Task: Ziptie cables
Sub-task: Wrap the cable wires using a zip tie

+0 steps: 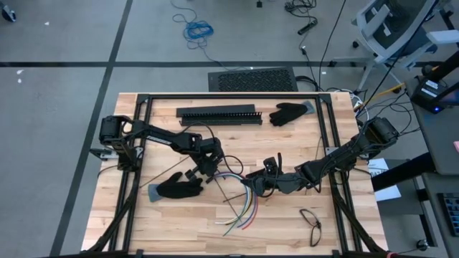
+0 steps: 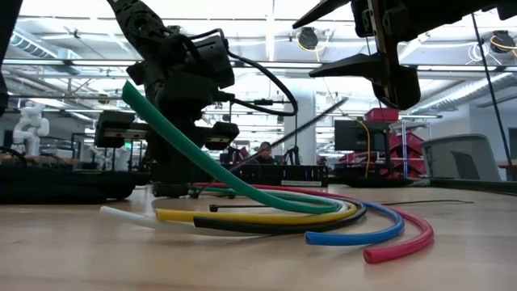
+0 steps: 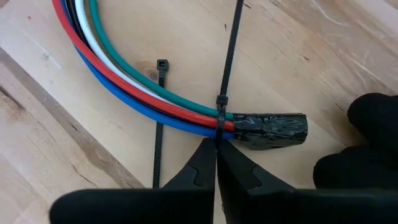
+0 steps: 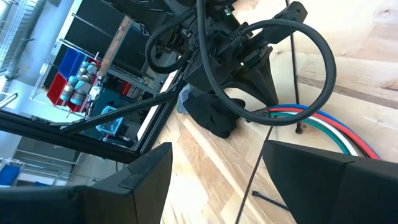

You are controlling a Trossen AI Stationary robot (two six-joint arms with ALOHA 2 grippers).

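A bundle of cables (image 1: pixel 240 208) in red, blue, white, green, black and yellow curves across the wooden table (image 1: pixel 165 222). One end of it is wrapped in black tape (image 3: pixel 273 127). A black zip tie (image 3: pixel 221 101) loops around the bundle beside the tape, and its tail (image 3: pixel 235 37) runs away from it. My left gripper (image 3: pixel 216 149) is shut at that loop. My right gripper (image 4: pixel 233 180) hovers open to the bundle's right (image 1: pixel 258 183). The thin tail (image 4: pixel 252 180) passes between its fingers without visibly touching them. A second zip tie (image 3: pixel 158 124) lies loose on the wood. My left gripper pinches the zip tie's band (image 3: pixel 217 134) between its two fingertips, where the band wraps the bundle's side next to the taped end. The fingers slant down at it and only their tips reach the cables. The cables' free ends (image 2: pixel 388 242) fan out on the table.
One black glove (image 1: pixel 179 188) lies just left of the left gripper, and another (image 1: pixel 287 113) lies at the far side. A long black slotted bar (image 1: pixel 219 115) lies along the far side. Spectacles (image 1: pixel 312 222) lie at the near right. A black frame (image 1: pixel 330 122) borders the table.
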